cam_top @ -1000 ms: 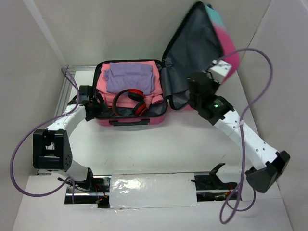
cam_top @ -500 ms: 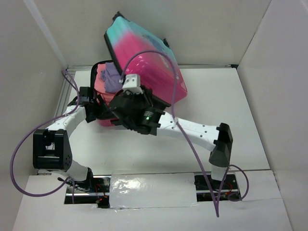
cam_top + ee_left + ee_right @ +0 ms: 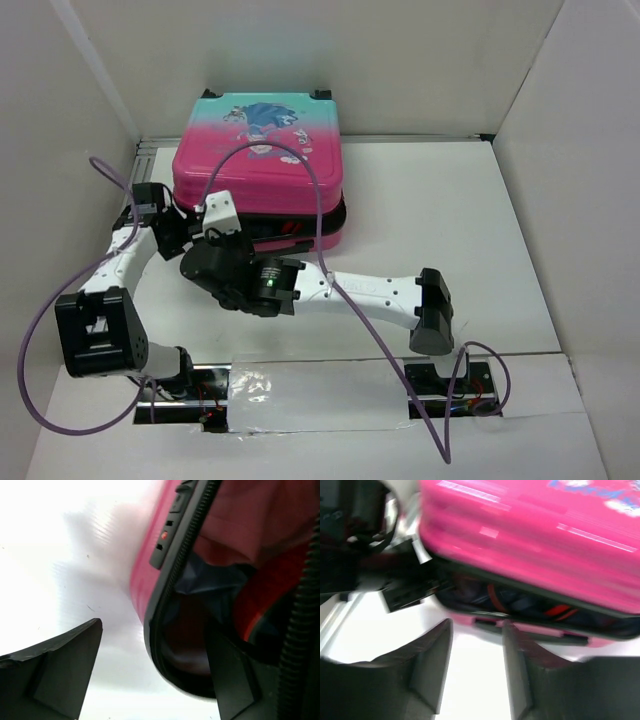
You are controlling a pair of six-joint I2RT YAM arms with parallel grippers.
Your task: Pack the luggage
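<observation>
**A:** Which step?

**B:** Closing, I'd say. The luggage (image 3: 258,140) sits far-left on the tabletop (image 3: 450,200). Its lid is tilted over the base, still ajar. A dark gap runs along the near edge, with something red (image 3: 555,611) showing in it.

**A:** Next move?

**B:** Probably press the lid flush, then work the zipper round. Nothing is poking out at the seam, so nothing likely needs tucking in first.

**A:** Arm poses?

**B:** The right arm (image 3: 370,292) stretches high across to the left, wrist at the case's near-left corner, facing the seam. Right jaws are apart with nothing between them, though that view is blurred. The left arm (image 3: 125,255) is bent along the left side, wrist at the case's left edge. Left jaws are apart too, straddling the shell's corner rim, with no clear contact.
</observation>
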